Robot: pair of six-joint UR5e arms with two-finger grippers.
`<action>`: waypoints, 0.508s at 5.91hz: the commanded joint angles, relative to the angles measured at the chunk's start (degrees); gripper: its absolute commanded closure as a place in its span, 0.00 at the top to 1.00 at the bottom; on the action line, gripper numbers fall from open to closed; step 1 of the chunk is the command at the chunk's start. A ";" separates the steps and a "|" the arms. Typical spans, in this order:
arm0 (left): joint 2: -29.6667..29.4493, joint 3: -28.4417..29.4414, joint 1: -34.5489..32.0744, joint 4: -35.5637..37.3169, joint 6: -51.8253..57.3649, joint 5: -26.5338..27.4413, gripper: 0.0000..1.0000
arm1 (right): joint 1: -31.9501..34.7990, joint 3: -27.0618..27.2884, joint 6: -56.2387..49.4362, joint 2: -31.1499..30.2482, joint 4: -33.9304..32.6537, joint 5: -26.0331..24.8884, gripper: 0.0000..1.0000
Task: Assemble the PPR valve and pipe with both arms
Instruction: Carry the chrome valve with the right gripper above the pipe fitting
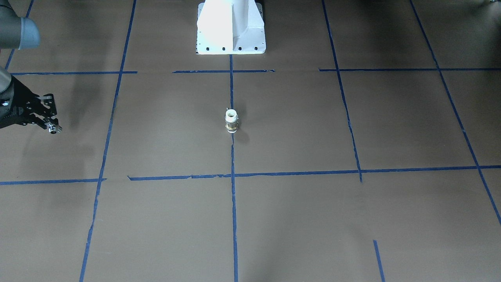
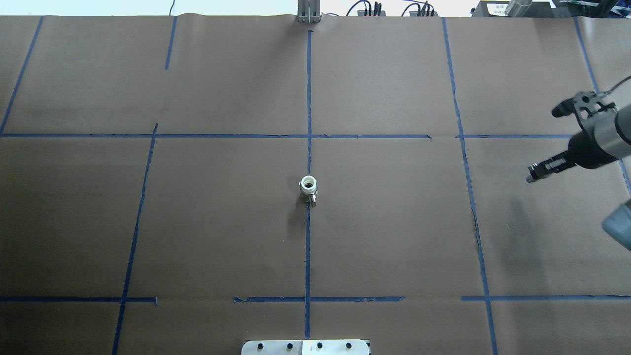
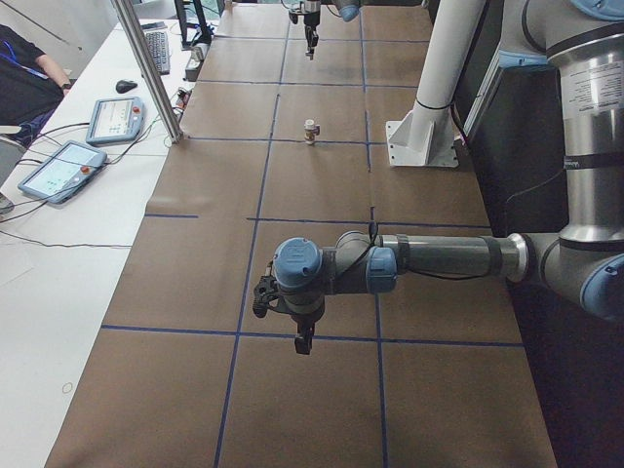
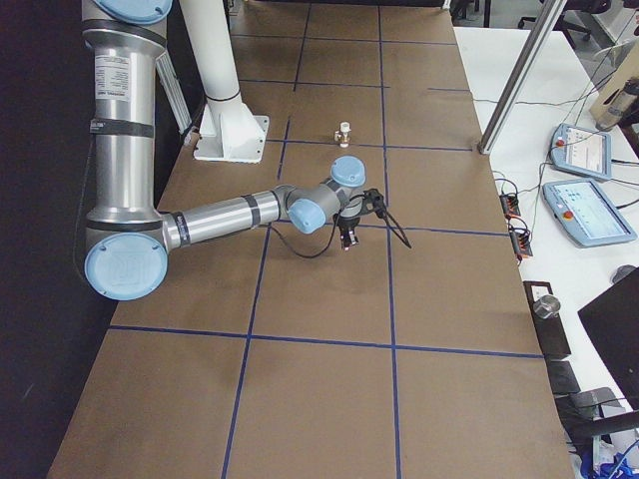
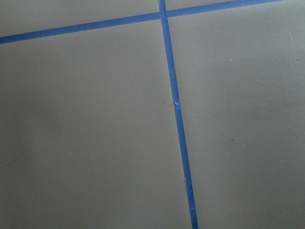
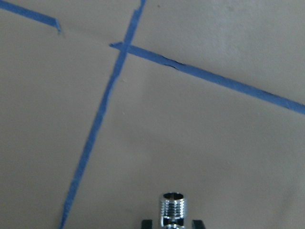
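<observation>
Now, you have two arms held wide apart over the table (image 2: 222,236). Your right arm (image 2: 599,140) comes in at the overhead view's right edge at mid-height. Its wrist is held so the right gripper (image 2: 535,175) points almost straight down. That gripper is pinching the pipe (image 6: 172,208), whose threaded end pokes out past the fingertips. Your left gripper (image 3: 302,336) hangs pointing down in the lower middle of the left side view and shows in no other view. You cannot tell whether it is spread or closed.

The valve (image 2: 308,190) stands at frame centre on the middle tape line (image 2: 307,256), well apart from both grippers. Its long axis is vertical, with the open white end up. In the overhead view it lies left of the pipe, and the right gripper looks the nearer.
</observation>
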 commanded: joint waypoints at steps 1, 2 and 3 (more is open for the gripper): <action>-0.17 -1.06 0.09 0.01 -2.21 0.24 1.00 | -1.63 1.32 2.29 13.99 -14.44 0.11 0.00; -0.26 -1.42 0.09 -0.43 -3.78 0.24 1.00 | -6.86 1.51 11.27 20.07 -16.17 -1.02 0.00; -0.35 -1.42 0.09 -0.69 -3.89 0.24 1.00 | -11.35 0.72 16.06 25.70 -16.88 -4.60 0.00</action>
